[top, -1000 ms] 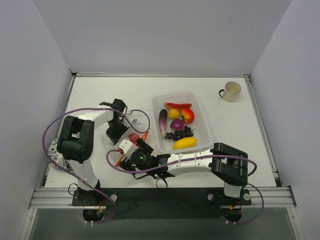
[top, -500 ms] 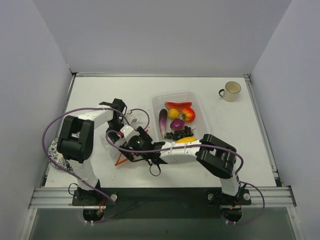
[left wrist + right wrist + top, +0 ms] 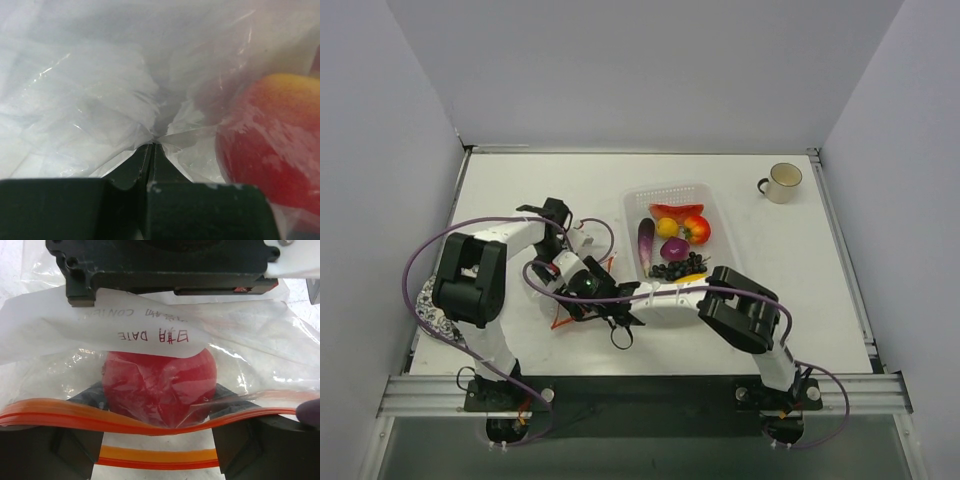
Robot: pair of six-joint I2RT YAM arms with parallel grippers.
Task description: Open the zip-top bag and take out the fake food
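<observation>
The zip-top bag [image 3: 250, 347] is clear crinkly plastic with an orange zip strip [image 3: 150, 422] and a white date label. My left gripper [image 3: 151, 145] is shut on a pinch of the bag's plastic at its far end. A red and yellow fruit [image 3: 270, 150] lies just right of that pinch, under the film. My right gripper [image 3: 159, 405] reaches into the bag's mouth. Its fingers [image 3: 85, 397] press both sides of a round red fake food fruit [image 3: 160, 385]. From above, both grippers meet over the bag [image 3: 558, 322] left of centre.
A white mesh basket [image 3: 720, 215] right of the bag holds an eggplant, grapes, and yellow and red pieces. A cream mug [image 3: 781, 182] stands at the back right. Purple cables loop round both arms.
My right arm has swung left and forward, bringing its gripper into the bag's mouth, and its jaws have narrowed onto the red fruit. The left gripper has stayed shut on the bag.
</observation>
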